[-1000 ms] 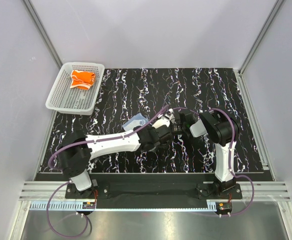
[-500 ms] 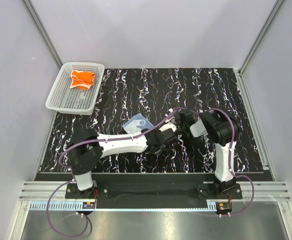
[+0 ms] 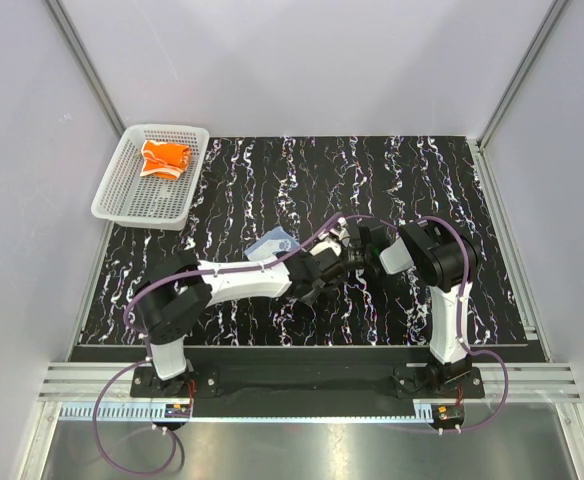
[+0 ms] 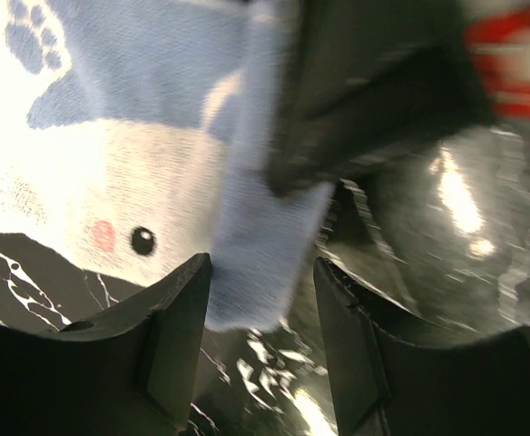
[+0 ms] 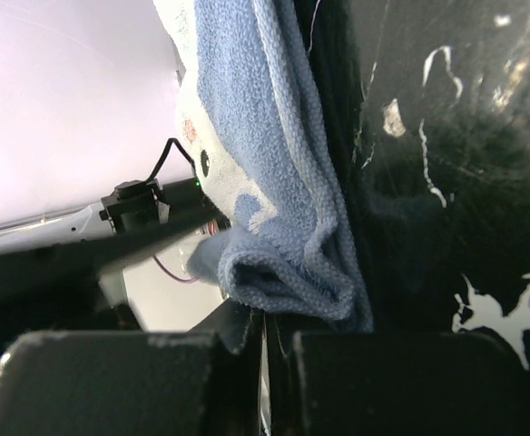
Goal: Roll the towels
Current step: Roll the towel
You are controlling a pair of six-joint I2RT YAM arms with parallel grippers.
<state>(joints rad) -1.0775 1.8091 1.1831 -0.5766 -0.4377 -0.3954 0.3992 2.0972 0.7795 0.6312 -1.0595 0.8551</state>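
Note:
The light blue towel (image 3: 270,245) with white cartoon prints lies at mid-table, mostly hidden under my left arm. It fills the upper left part of the left wrist view (image 4: 156,118). My right gripper (image 3: 360,246) is shut on a bunched edge of it (image 5: 283,272), its jaws (image 5: 265,350) pressed together. My left gripper (image 3: 336,252) is open; its fingertips (image 4: 260,300) stand apart just below a hanging corner of the blue towel, not gripping it. The orange towel (image 3: 165,158) lies folded in the white mesh basket.
The white mesh basket (image 3: 132,200) stands at the far left corner of the black marbled mat (image 3: 422,180). Grey walls and metal frame posts enclose the table. The two arms are close together at mid-table.
My left wrist has moved down, still next to the right gripper. The right gripper has stayed shut on the blue towel.

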